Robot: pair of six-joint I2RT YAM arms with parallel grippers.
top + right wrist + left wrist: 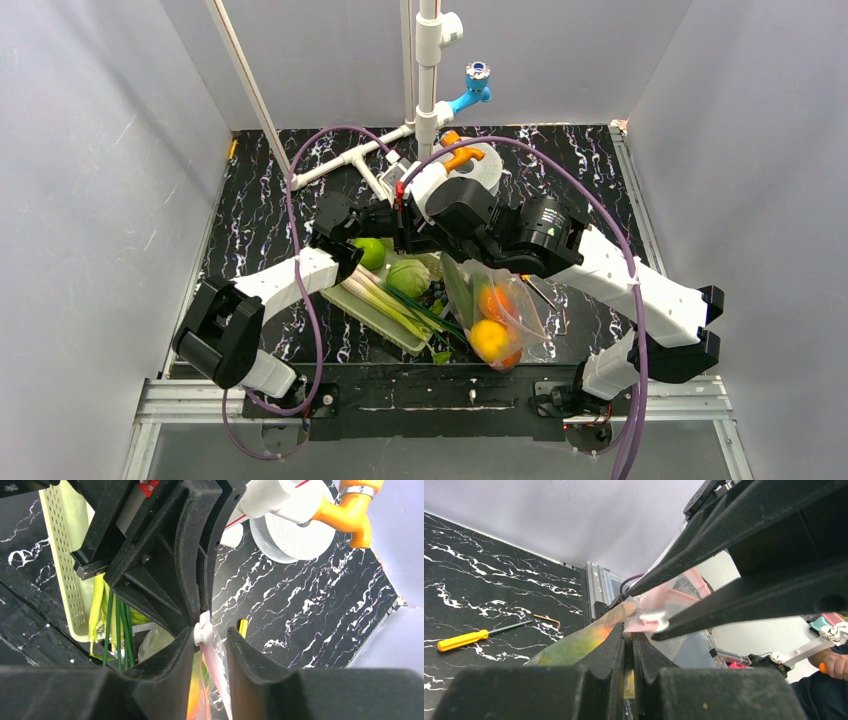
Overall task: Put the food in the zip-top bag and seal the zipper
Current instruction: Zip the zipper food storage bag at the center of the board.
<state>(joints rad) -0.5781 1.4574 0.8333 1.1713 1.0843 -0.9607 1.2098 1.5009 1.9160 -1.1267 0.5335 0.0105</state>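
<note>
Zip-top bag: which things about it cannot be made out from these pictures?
1. Wrist views: only a short piece of the zipper shows, between the fingers of the right tool; sealed or not, unclear.
2. Top view: both arms hide the mouth of the zip-top bag.
3. Top view: crinkly film blurs the food; no count possible.

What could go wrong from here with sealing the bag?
1. Only the left gripper is shut on the zipper. The right gripper has its jaws apart around it, so the bag, loaded with fruit, may slip free.
2. Both grippers crowd the same spot on the zipper and might collide.
</note>
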